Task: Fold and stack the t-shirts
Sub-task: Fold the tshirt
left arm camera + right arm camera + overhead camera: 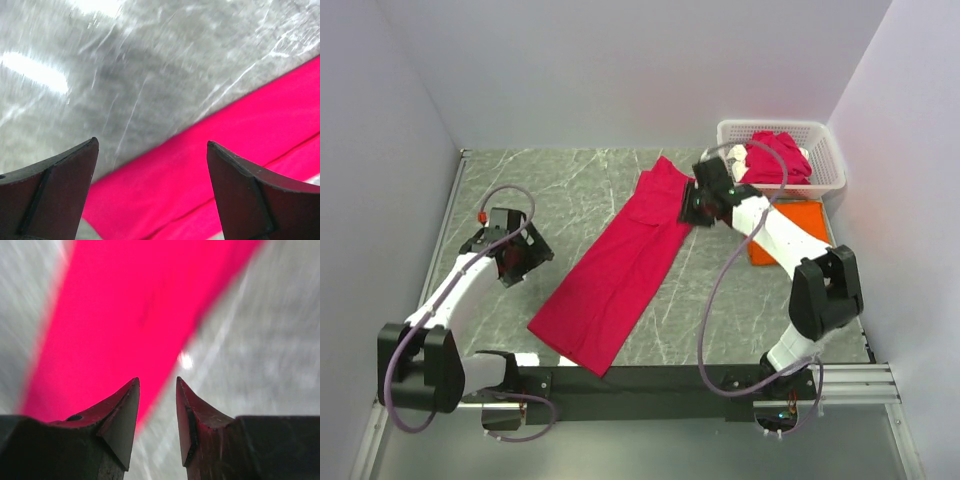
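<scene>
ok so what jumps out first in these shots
A long crimson-pink t-shirt, folded into a narrow strip, lies diagonally across the middle of the grey marbled table. At the far right corner, a white lattice basket holds a heap of more crimson cloth. A bright orange shirt lies flat just in front of the basket, partly under the right arm.

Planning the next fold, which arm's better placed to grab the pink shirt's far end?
Right. The right end effector sits at the shirt's far end; the left end effector is beside its middle.
</scene>
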You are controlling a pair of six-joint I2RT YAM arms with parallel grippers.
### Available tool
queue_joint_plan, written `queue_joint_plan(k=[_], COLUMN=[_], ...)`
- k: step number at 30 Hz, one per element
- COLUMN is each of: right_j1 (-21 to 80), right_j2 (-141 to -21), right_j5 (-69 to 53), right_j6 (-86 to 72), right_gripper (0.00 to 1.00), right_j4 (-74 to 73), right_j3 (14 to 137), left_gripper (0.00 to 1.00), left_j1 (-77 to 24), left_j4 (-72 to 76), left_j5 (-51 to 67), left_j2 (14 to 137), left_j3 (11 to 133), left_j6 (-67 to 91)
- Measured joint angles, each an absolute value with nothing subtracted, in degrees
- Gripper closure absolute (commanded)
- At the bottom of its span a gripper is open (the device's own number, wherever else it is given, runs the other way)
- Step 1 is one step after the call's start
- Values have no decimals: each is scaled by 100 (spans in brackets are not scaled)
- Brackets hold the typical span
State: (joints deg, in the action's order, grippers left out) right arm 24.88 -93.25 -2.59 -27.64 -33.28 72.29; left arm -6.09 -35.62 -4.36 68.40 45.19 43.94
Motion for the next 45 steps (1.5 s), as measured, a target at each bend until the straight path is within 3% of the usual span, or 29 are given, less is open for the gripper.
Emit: queue_joint_plan(k=[11,16,28,35,41,45], right_j1=[2169,2132,2088,2073,2058,2058], right_j2=[-11633,-12403,-12584,-12549,-12490,-12709], right_j5=[447,410,342,320,259,58], right_j6=[-3935,-4274,-4611,-4759,-4897,-4814], right_gripper=[57,57,57,58,58,58], right_j4=[-2255,-2233,-2228,-2110,-2058,-2377], right_j3=[9207,9496,9500,9327,9216,9614], left_gripper=[4,10,27,34,44,45], left_j1=[-602,-685,-3164,-3769,-3968,-3962], left_j4=[-2762,-2753,-2982,-3028,-2978,-2718], left_j5=[-593,-593,-561,-491,-342,139], left_j2=[7336,7336,8307,9203,9349,9378], left_j3=[4569,4567,4995,5260,5354,5280], left_j6=[3704,3664,4110,4397,4622,4873])
